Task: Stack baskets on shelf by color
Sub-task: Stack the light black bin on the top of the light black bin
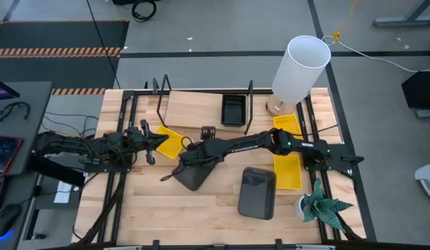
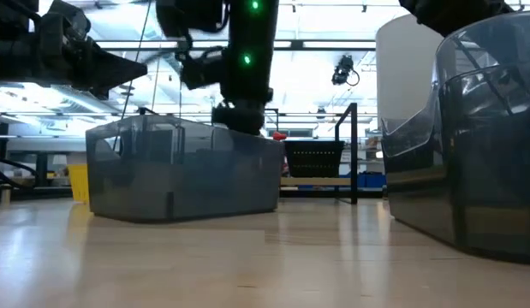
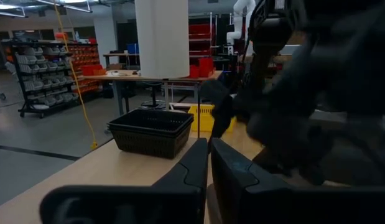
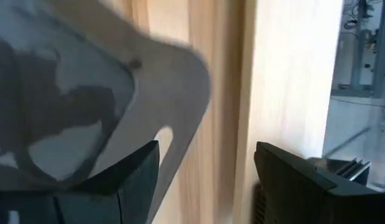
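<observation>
Yellow baskets (image 1: 169,141): three; grey baskets (image 1: 257,192): two; black basket (image 1: 233,110): one.

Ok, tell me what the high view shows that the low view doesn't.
Only the high view: the plant at the table's corner. Only the low view: the room's ceiling behind the table. Both: the two grey baskets, the black basket and the white cylinder.
</observation>
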